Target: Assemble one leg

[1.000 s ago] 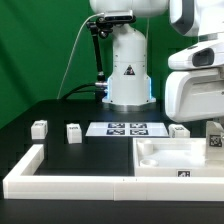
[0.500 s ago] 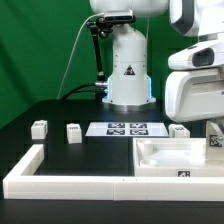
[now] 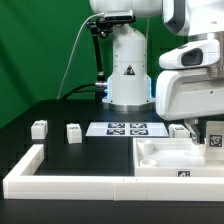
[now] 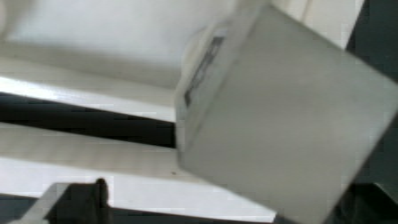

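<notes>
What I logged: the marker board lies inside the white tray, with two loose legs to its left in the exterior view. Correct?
No. The exterior view shows the marker board lying on the black table, outside the white tray. The two loose legs are to its left.

Black table (image 3: 62,108), exterior view. Rear centre: robot base (image 3: 128,85). Before it, the marker board (image 3: 128,128), flat. To the exterior view's left of the board: leftmost leg (image 3: 38,128), then second leg (image 3: 73,132), apart. Right of the board: third leg (image 3: 180,130), partly hidden, probably resting on the table. Front: L-shaped border wall (image 3: 80,183); tray-like part (image 3: 160,170) inside its corner.
</notes>
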`<state>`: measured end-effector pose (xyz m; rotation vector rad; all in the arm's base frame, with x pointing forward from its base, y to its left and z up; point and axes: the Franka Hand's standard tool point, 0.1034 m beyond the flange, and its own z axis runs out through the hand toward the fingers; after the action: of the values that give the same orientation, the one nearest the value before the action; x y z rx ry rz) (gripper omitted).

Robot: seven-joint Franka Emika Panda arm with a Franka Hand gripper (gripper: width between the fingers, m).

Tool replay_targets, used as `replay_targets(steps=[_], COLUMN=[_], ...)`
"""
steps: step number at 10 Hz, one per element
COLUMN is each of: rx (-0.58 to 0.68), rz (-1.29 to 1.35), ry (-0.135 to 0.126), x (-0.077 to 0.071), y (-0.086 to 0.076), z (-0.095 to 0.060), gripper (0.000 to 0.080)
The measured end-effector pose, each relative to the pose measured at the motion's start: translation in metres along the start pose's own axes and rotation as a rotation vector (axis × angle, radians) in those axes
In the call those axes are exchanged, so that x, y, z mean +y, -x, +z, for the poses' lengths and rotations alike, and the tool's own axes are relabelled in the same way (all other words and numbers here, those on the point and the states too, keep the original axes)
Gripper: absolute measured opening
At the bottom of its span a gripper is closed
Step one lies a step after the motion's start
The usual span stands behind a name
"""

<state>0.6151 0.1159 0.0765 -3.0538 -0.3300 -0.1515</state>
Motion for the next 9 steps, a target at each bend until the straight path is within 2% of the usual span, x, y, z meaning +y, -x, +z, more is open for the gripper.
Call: replay_targets(steps=[4,7,9], rx=[-0.025,-0.024,-0.027], rz=[0.019,0.019,0.018], ry=[0.002,0.004,0.004], x=[0.005,0.005,0.005], y=[0.015,0.019,0.020], z=[0.008,0.001,0.002], gripper=[0.0649,0.0649,0.0649])
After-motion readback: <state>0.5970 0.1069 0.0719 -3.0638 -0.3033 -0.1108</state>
